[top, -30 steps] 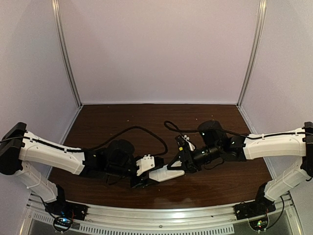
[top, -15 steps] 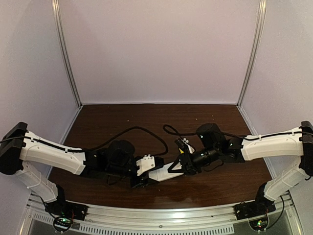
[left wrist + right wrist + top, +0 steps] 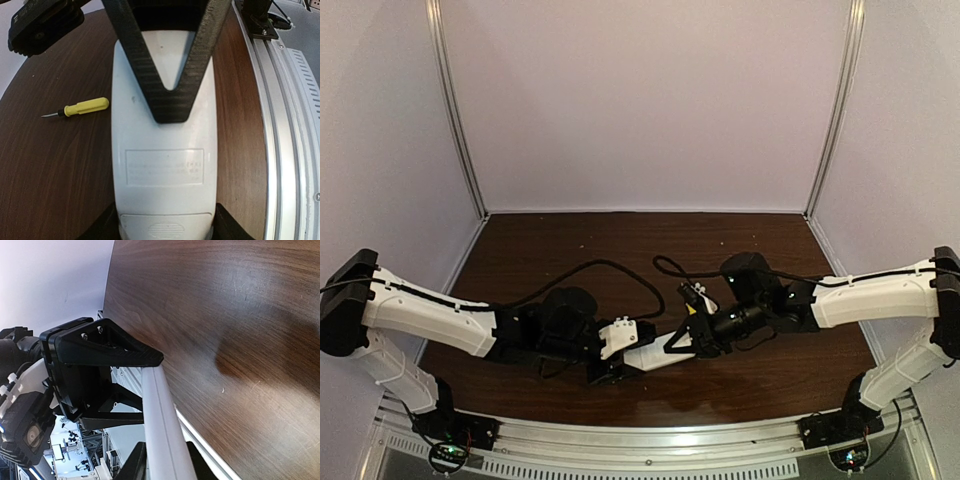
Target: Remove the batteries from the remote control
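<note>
The remote control [image 3: 164, 150] is a flat white bar held between both grippers just above the brown table, its back face up. A closed battery cover [image 3: 167, 226] sits at the end in my left gripper [image 3: 165, 229], which is shut on the remote's sides. My right gripper [image 3: 162, 462] is shut on the remote's [image 3: 159, 410] other end, one black finger [image 3: 170, 95] lying across the white face. In the top view the remote [image 3: 655, 355] spans from the left gripper [image 3: 618, 362] to the right gripper [image 3: 692, 343]. No batteries show.
A yellow-handled screwdriver [image 3: 82, 106] lies on the table to the left of the remote. The metal rail [image 3: 282, 130] of the table's near edge runs close on the right. A black cable [image 3: 620, 268] loops over the table behind the grippers.
My right gripper has closed further on the remote. The left gripper has stayed put with the remote in it.
</note>
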{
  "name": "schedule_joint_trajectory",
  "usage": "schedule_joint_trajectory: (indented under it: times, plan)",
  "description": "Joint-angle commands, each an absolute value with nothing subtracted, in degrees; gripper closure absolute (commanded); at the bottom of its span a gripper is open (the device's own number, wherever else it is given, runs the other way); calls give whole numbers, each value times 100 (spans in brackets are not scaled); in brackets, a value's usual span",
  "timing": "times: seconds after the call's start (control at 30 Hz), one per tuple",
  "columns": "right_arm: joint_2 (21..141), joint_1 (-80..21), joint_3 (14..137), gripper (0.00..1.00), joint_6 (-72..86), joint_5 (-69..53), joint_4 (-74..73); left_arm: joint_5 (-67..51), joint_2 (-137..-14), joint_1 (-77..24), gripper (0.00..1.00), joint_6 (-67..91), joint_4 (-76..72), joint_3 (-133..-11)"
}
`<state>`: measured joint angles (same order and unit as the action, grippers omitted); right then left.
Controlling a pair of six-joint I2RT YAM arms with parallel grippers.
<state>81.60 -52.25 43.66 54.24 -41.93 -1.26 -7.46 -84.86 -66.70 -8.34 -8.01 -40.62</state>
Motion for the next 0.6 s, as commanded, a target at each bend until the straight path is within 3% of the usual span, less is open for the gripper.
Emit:
schedule_joint_trajectory:
  times: [0.0, 0.33, 0.37, 0.47, 0.57]
  plan:
    - [8264, -5210, 4317, 76, 5370, -4087, -18, -670, -8558, -6662, 100, -864, -961, -4217]
    - [8268, -5250, 4223, 100, 5428, -4158, 185, -531, -8561, -6659, 99, -847, -1000, -4196]
    - [8277, -5247, 4209, 100, 5424, -4165, 191, -510, -8553, -6656, 95, -832, -1001, -4186]
    - [8265, -5247, 4160, 100, 5415, -4170, 230, -409, -8505, -6661, 67, -786, -1039, -4154]
    - [8211, -5253, 4115, 100, 5384, -4166, 275, -190, -8391, -6662, 50, -708, -1052, -4075]
